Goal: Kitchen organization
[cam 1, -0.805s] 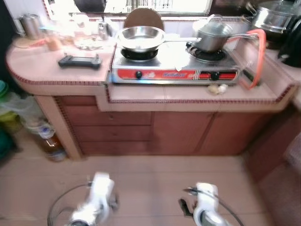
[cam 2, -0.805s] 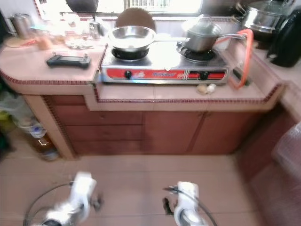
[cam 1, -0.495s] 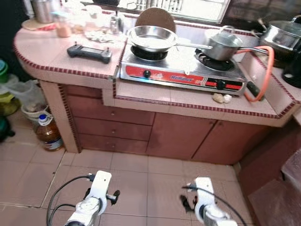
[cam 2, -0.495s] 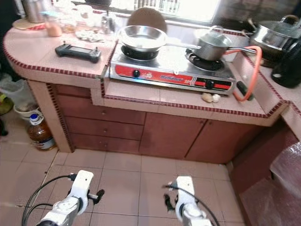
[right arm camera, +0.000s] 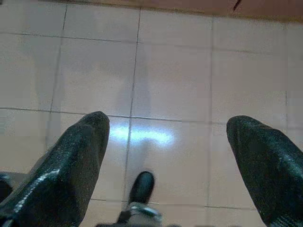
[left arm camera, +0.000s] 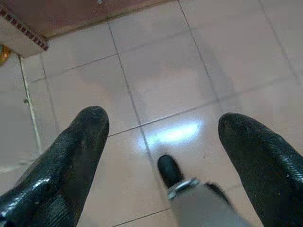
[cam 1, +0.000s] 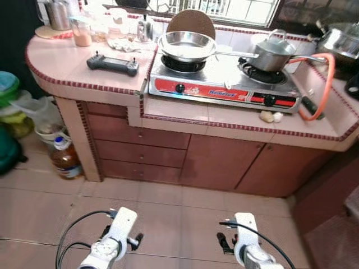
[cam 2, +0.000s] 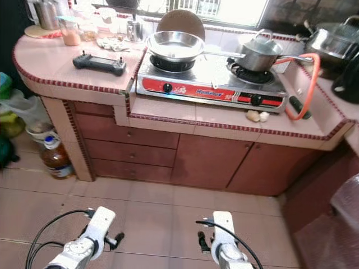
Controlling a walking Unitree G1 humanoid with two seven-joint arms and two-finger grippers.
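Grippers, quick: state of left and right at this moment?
Left gripper: open, holding nothing, hanging over the floor tiles.
Right gripper: open, holding nothing, also over the floor.

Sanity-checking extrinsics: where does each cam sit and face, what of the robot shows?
Eyes: on head, looking down at stove, counter and floor; both arms low.
Left wrist: along open left gripper, at floor tiles and cabinet base.
Right wrist: along open right gripper, at tiles.
Shared: both wrists see tiled floor; both eyes the same scene.
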